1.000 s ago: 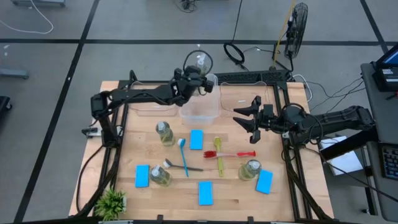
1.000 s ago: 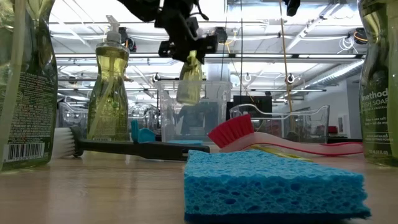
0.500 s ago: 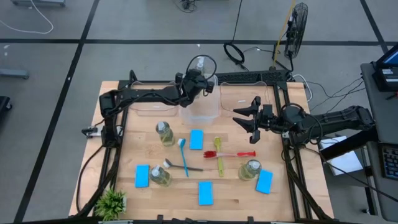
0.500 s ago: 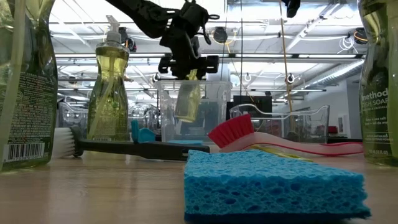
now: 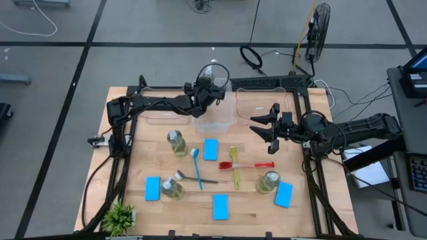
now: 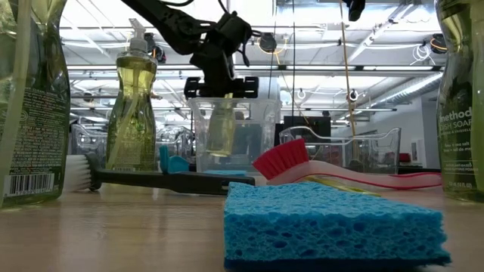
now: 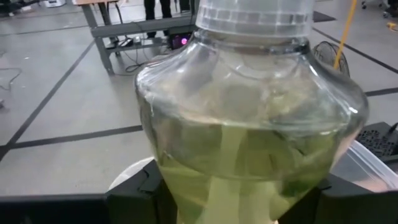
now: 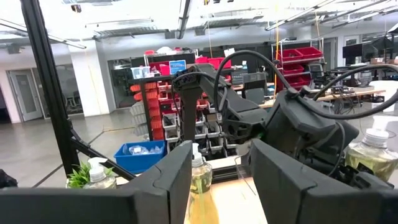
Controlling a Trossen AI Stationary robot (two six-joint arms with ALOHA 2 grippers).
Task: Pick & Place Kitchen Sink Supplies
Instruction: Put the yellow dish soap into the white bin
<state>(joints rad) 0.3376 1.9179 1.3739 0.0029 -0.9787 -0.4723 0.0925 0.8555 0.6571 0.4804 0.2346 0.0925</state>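
the left gripper (image 6: 221,79) is clamped on a soap bottle (image 6: 218,125), holding it at the narrow waist below the shoulder while its body hangs inside the middle clear bin (image 5: 215,121). treat this bottle as heavy for its size: liquid-filled, smooth plastic walls, likely slippery. keep your hold on the narrow waist, not the rounded shoulder. the right gripper (image 5: 269,129) hangs with jaws apart, empty, beside the bin. three more bottles, blue sponges (image 5: 211,149) and brushes (image 5: 248,165) remain on the table (image 5: 313,213).
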